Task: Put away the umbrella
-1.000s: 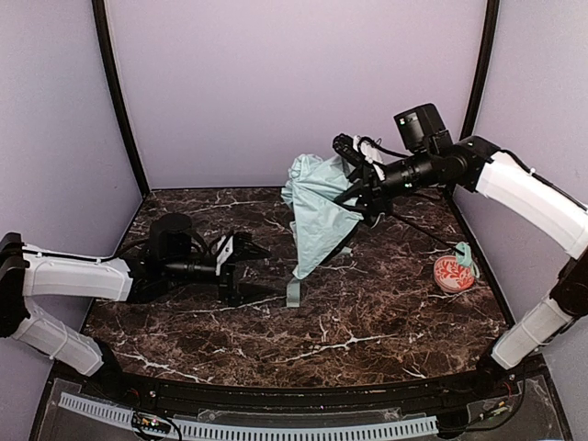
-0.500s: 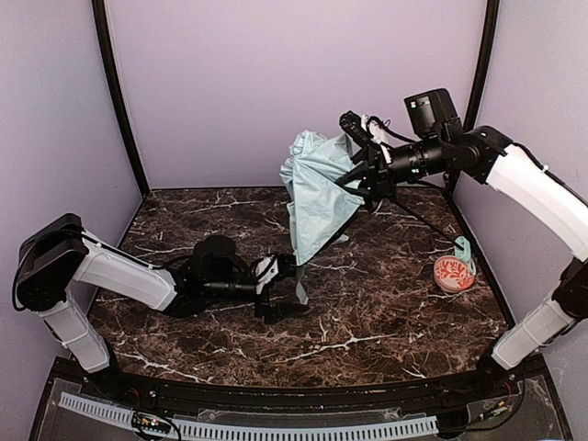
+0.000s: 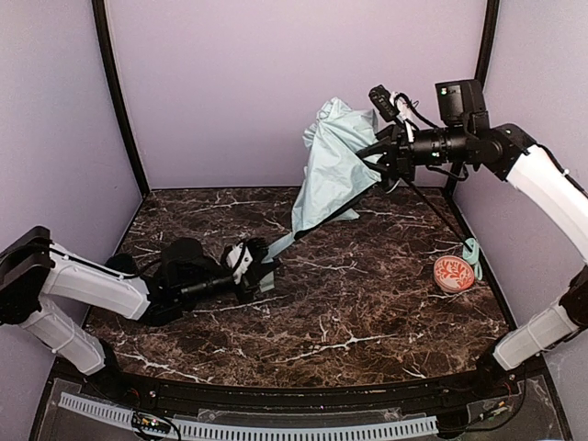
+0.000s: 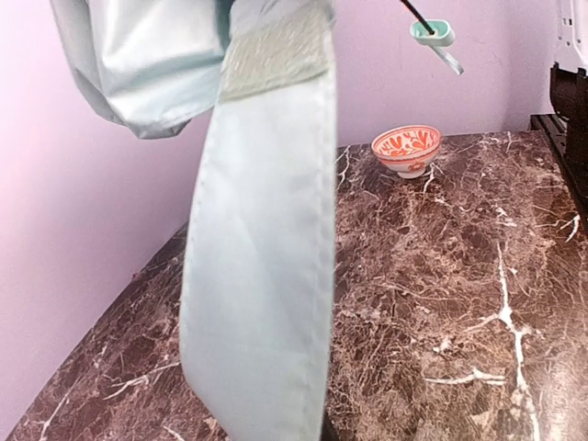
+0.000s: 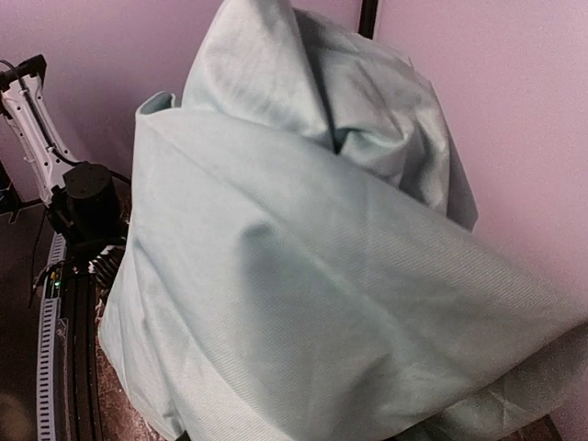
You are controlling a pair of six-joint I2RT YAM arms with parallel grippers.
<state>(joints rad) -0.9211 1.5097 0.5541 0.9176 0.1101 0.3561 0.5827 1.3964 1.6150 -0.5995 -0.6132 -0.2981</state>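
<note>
The umbrella [image 3: 333,165] is a bundle of pale mint fabric held high at the back right, where my right gripper [image 3: 379,150] is shut on it. Its thin black shaft [image 3: 432,209] slants down right to the mint handle [image 3: 471,250]. A flat mint strap [image 3: 280,243] runs taut from the fabric down to my left gripper [image 3: 260,266], which is shut on its end well above the table. In the left wrist view the strap [image 4: 266,257] fills the middle and hides the fingers. The right wrist view shows mostly fabric [image 5: 303,257].
An orange-red patterned bowl [image 3: 453,273] stands on the dark marble table [image 3: 367,312] at the right, beside the handle; it is also in the left wrist view, bowl [image 4: 406,148] below the handle [image 4: 432,32]. Purple walls close in the back and both sides.
My left gripper has shut on the strap's end and drawn back left, pulling it taut. My right gripper has carried the umbrella up and to the right.
</note>
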